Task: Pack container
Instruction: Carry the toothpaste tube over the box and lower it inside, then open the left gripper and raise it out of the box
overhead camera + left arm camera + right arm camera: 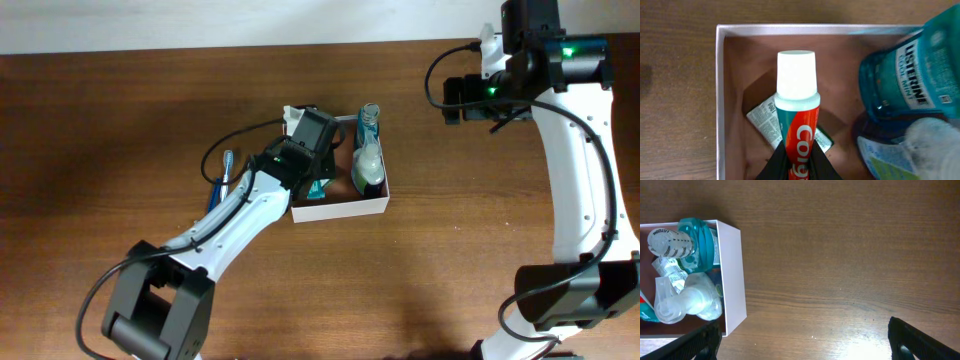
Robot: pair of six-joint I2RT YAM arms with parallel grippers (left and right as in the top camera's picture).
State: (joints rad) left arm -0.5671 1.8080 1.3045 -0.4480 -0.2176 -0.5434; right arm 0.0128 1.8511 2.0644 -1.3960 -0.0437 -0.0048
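**Over the left part of the container: tube pinched in the left claw, cap pointing ahead**

Above the open container (720,100), which stands near the middle of the table (120,110), the left gripper (797,162) is pinching a red and teal toothpaste tube (797,115) at its lower end. The jaws are almost together, with only the flat tube between them.

In the left wrist view, the long axis of the tube runs straight away from the claw. The white cap points toward the far wall of the box. Below the tube a small printed packet (765,122) lies on the brown floor. The blue mouthwash bottle (905,75) and another bottle fill the right side, just beside the tube. I judge that the free place is the left strip, between these bottles and the left wall. The tube should therefore go down with its axis along that wall.

The right gripper (805,342) has its jaws spread wide and holds nothing. It hangs over bare table, well apart from the box on its right side, so the left arm is clearly the nearer one.
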